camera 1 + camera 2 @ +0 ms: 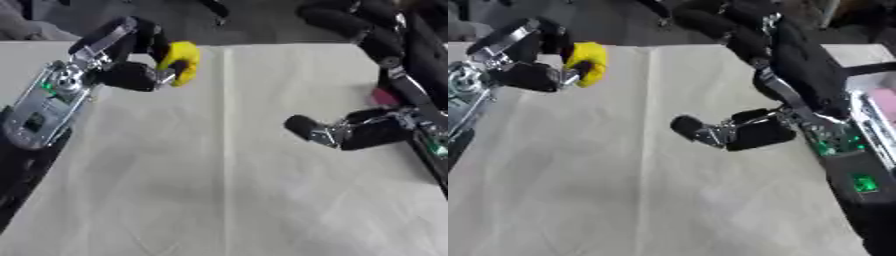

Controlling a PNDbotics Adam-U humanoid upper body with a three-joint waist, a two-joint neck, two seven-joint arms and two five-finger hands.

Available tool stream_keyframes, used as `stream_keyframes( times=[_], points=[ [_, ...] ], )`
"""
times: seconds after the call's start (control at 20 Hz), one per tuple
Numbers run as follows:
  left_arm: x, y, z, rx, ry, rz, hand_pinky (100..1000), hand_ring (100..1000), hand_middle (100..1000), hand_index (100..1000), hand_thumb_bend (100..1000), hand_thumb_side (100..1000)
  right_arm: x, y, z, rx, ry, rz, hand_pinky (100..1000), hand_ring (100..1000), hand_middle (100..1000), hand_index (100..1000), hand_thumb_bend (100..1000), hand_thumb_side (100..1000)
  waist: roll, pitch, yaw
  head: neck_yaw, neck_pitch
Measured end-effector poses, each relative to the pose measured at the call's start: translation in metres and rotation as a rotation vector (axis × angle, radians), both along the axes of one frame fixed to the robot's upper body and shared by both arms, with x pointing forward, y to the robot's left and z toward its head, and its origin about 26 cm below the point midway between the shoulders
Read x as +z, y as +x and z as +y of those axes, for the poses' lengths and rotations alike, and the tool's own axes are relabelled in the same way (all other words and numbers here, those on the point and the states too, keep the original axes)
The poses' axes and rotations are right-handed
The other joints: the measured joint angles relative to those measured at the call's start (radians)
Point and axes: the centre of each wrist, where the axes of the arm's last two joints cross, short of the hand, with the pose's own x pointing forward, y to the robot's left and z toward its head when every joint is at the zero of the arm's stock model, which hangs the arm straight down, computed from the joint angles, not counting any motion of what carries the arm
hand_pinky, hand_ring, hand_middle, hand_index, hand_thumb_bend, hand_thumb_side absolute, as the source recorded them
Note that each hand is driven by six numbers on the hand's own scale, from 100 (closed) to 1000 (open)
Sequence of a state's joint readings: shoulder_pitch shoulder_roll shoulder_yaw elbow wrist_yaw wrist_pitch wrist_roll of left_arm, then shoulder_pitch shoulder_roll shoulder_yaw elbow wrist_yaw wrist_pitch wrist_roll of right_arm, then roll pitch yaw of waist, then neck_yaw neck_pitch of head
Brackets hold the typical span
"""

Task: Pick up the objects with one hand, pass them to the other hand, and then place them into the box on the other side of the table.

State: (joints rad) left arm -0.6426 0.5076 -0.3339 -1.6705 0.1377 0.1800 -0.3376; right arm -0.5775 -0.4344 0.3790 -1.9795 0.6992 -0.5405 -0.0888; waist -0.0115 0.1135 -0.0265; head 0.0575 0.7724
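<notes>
A yellow object (181, 60) is held above the far left part of the table, my left hand (131, 72) curled round it. My right hand (350, 131) hovers over the right half of the table with fingers stretched toward the left and nothing in them. A wide gap of bare cloth separates the two hands. A pink thing (885, 102) lies in a box (866, 112) at the table's right edge, partly hidden behind my right arm.
The table (219, 190) is covered in a pale cloth with a fold line running down its middle. Beyond the far edge lies dark floor with black equipment (350, 20).
</notes>
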Motion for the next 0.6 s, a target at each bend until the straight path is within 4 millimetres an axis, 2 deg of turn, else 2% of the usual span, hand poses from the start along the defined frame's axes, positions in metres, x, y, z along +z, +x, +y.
stream_keyframes(
  times=[0.25,0.6],
  points=[
    [0.009,-0.014,-0.024,-0.187,-0.027,0.086,596,443,348,427,268,100,0.002,-0.001,0.008,0.052,-0.037,-0.016,985,880,863,939,520,431,0.0,0.0,0.003,-0.004,0.0],
    [0.02,-0.029,-0.044,-0.34,-0.032,0.146,621,457,358,433,276,100,0.003,-0.002,0.012,0.09,-0.057,-0.036,970,855,836,924,457,382,0.0,0.0,0.01,-0.008,0.0]
  ],
)
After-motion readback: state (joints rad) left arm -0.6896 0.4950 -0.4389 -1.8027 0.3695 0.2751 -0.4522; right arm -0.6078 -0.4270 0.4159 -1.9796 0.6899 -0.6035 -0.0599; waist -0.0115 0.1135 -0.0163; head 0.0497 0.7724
